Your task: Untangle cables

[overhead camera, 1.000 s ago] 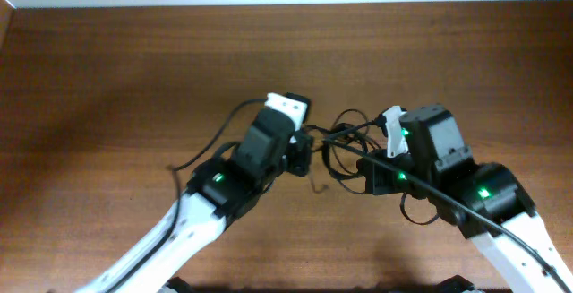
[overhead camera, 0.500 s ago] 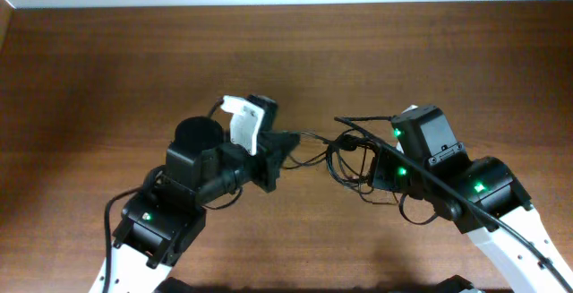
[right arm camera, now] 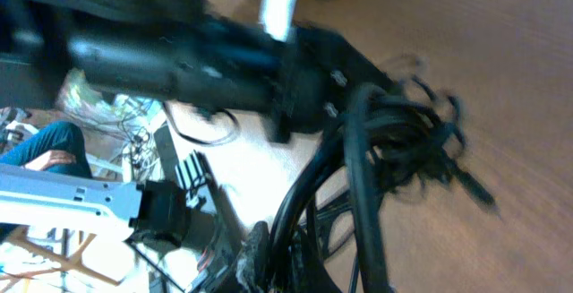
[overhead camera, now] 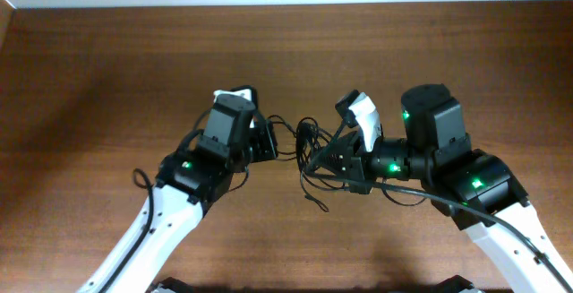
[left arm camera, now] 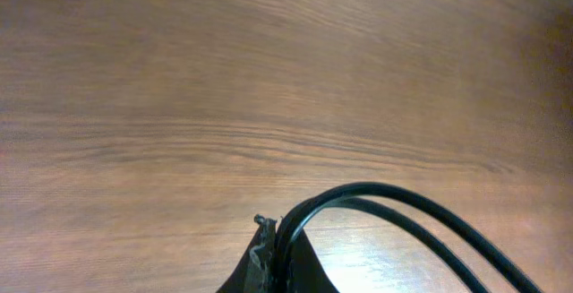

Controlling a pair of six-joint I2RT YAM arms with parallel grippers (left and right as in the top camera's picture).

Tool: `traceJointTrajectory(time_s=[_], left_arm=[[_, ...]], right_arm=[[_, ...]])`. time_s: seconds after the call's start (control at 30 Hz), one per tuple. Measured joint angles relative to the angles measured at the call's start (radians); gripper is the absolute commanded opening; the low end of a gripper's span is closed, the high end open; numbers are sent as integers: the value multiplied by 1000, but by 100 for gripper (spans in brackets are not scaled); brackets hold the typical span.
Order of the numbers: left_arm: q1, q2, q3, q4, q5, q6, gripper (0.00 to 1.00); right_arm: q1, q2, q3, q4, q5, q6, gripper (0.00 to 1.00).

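Brown wooden table (overhead camera: 89, 78) fills the overhead view, its far edge meeting a pale strip. Broad stretches of wood lie to either side and beyond the two arms, which come in from the near corners and meet mid-table. Between them hangs one tangle of thin black cables (overhead camera: 305, 142), drawn between the left gripper (overhead camera: 266, 141) and the right gripper (overhead camera: 329, 157). One loose end trails toward the near edge.

The left wrist view shows what the overhead cannot. Two strands of cables (left arm camera: 403, 211) arc out of the left gripper (left arm camera: 269, 255), whose dark tip is pinched closed on them above plain wood grain.

The right wrist view is blurred. Several cables (right arm camera: 358, 176) rise from the right gripper (right arm camera: 264, 262), which seems closed about them, into a knot over the table (right arm camera: 510, 69). The left arm (right arm camera: 179, 56) crosses above. Past the table edge are floor clutter and a seated person's leg (right arm camera: 36, 145).
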Motion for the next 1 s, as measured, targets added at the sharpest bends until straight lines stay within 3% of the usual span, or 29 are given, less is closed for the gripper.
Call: traceJointTrajectory(time_s=[0.17, 0.2, 0.23, 0.27, 0.43, 0.47, 0.5, 0.53, 0.57, 0.6, 0.63, 0.67, 0.73, 0.87, 1.0], left_arm=[[3, 16, 0, 109, 120, 95, 0], [4, -6, 0, 130, 127, 136, 12], [12, -45, 0, 131, 114, 165, 67], [26, -87, 0, 129, 80, 186, 99], [73, -192, 0, 125, -40, 105, 96], [73, -192, 0, 125, -48, 58, 41], [73, -192, 0, 125, -50, 1, 27], [73, -192, 0, 125, -48, -23, 33], [73, -192, 0, 125, -47, -37, 45], [73, -192, 0, 125, -40, -43, 45], [73, -192, 0, 125, -21, -53, 56], [74, -192, 0, 132, 23, -14, 72], [74, -192, 1, 110, 125, 113, 80], [111, -185, 4, -81, 265, 277, 77], [122, -153, 3, -118, 439, 344, 67]], right_arm=[[0, 1, -1, 78, -11, -18, 4], [0, 4, -1, 61, 30, -6, 4], [0, 10, 0, 30, 101, 27, 4], [0, 20, -1, 2, 169, 58, 4], [0, 30, -1, -17, 221, 102, 4], [0, 30, -1, -17, 216, 105, 4], [0, 30, -1, -19, 192, 109, 4], [0, 30, -1, -19, 171, 112, 4], [0, 30, -1, -18, 146, 114, 4], [0, 30, -1, -16, 113, 116, 4], [0, 30, -1, -16, 96, 116, 4], [0, 30, -1, -16, 82, 116, 4], [0, 30, -1, -16, 73, 115, 4], [0, 30, -1, -15, 66, 116, 4], [0, 30, -1, -16, 64, 116, 4]])
